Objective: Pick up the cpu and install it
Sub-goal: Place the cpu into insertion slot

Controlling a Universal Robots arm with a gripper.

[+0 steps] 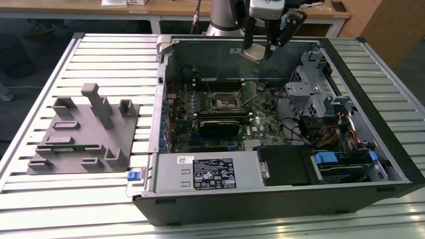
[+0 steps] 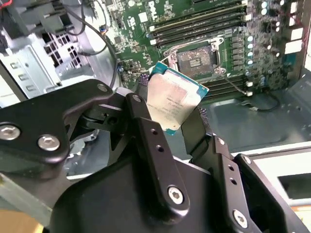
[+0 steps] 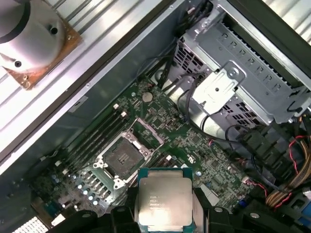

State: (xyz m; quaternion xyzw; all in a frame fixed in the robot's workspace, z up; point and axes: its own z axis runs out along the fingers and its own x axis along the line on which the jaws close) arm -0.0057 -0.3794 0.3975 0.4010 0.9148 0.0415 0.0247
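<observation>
Carrying step, by my reading. Gripper (image 1: pixel 258 52) clamped on cpu (image 2: pixel 174 103), fingers (image 2: pixel 144 122) pinching two opposite edges, silvery lid facing wrist cameras. Chip hangs in air above open case (image 1: pixel 212 57), near far wall in exterior view, well apart from motherboard (image 1: pixel 262 119). Socket (image 3: pixel 120 156) open, middle bare. Chip looks rotated against socket frame in second wrist view. Judgement: doing this well needs chip level, edges squared to frame, no scraping socket contacts.
</observation>
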